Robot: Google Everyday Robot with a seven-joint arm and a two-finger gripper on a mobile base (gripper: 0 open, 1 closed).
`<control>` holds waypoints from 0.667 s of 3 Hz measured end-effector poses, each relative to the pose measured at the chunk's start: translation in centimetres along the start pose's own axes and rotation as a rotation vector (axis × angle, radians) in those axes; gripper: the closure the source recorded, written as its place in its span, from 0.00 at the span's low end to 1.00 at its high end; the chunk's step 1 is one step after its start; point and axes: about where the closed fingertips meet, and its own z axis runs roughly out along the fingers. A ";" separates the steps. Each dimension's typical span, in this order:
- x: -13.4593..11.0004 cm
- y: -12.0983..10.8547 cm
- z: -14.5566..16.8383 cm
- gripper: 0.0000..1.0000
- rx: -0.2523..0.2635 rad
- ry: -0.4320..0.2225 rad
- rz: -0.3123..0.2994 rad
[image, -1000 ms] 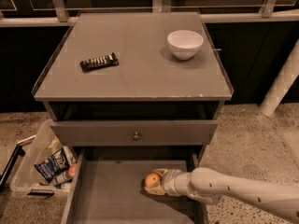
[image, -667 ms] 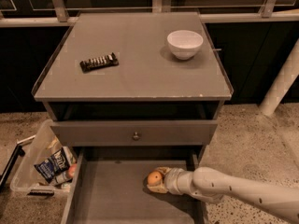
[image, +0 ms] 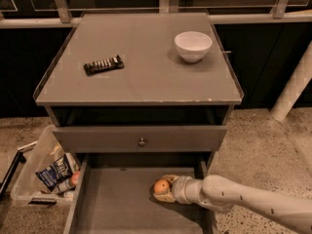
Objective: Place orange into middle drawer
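one relation decides our next move: the orange sits at the very tip of the gripper, on its left end as the camera shows it, with the white arm reaching in low from the right. we read the gripper as opening to release the orange, one tan finger curving over the far side of the fruit and the other under its near side. the fruit is round, so no long axis matters. the orange is inside the pulled-out middle drawer, over the right part of its bare grey floor and just in front of the closed drawer panel with the knob. a shadow lies beneath the gripper, but we cannot tell whether the fruit touches the floor. we judge the task nearly done: what remains is opening fully and drawing back to the right, and a round fruit may roll. the white bowl and dark bar on top play no part.
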 end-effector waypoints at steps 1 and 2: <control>0.0 0.0 0.0 0.58 0.000 0.000 0.000; 0.0 0.0 0.0 0.34 0.000 0.000 0.000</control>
